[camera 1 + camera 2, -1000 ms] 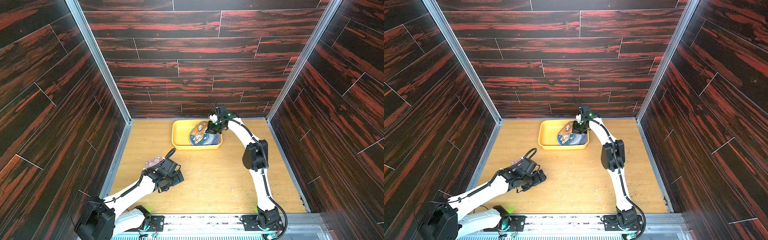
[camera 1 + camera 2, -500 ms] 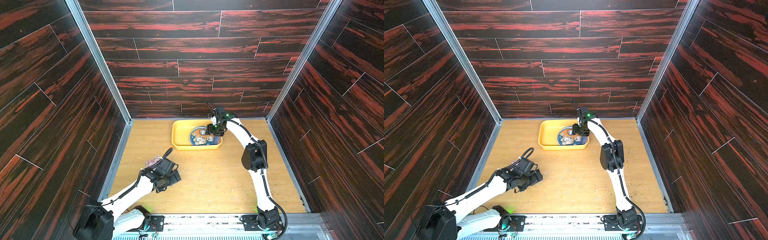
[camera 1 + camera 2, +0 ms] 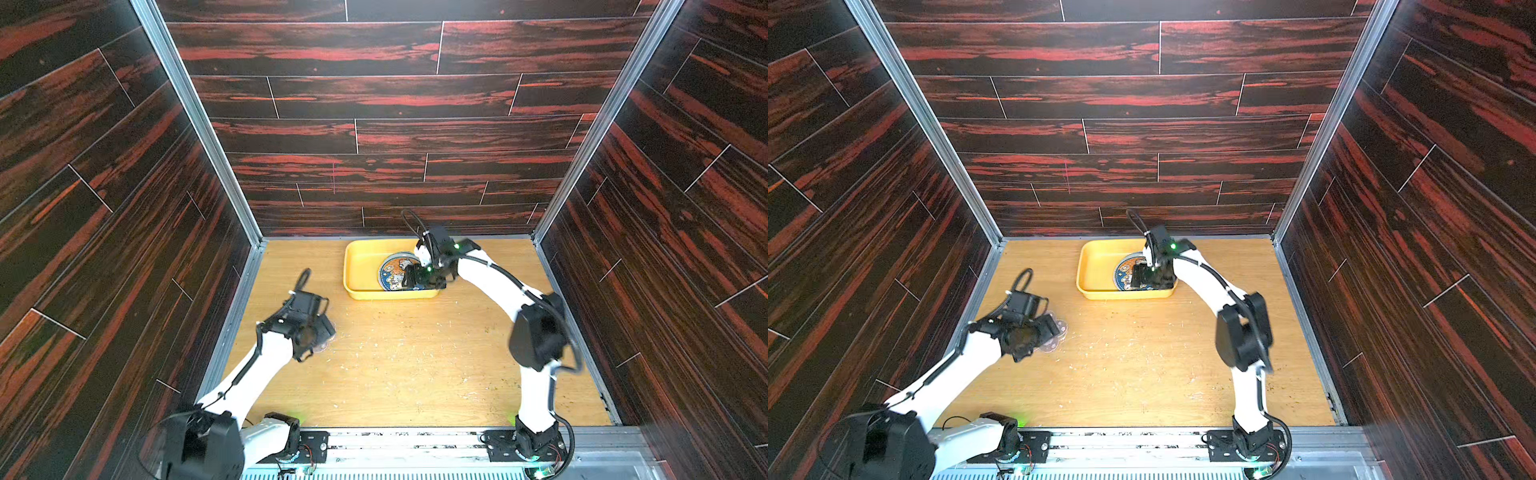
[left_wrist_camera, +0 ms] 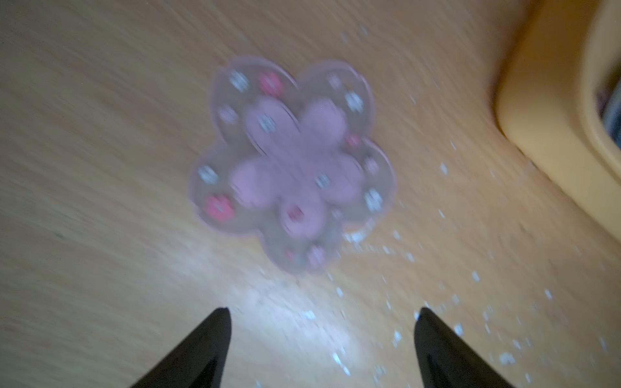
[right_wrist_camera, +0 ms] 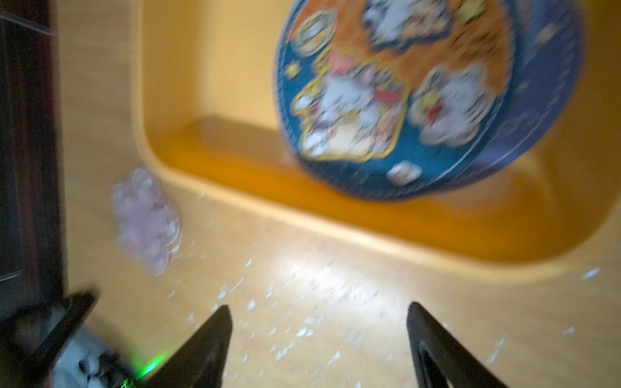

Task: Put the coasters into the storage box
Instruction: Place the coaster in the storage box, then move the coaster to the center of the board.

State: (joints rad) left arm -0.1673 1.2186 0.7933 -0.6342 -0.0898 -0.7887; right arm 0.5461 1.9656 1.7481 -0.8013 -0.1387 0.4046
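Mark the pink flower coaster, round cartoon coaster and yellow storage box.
pink flower coaster [image 4: 292, 171]: left wrist view, centre of the flower.
round cartoon coaster [image 5: 396, 97]: right wrist view, middle of its printed face.
yellow storage box [image 3: 361, 268]: in a top view, bare floor.

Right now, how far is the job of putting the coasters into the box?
Done: a round cartoon coaster lies inside the storage box, with the right gripper over the box, open and empty. In hand: nothing gripped; the left gripper hangs open over the pink blossom coaster on the table. Left: that coaster, the only one visible outside the box.
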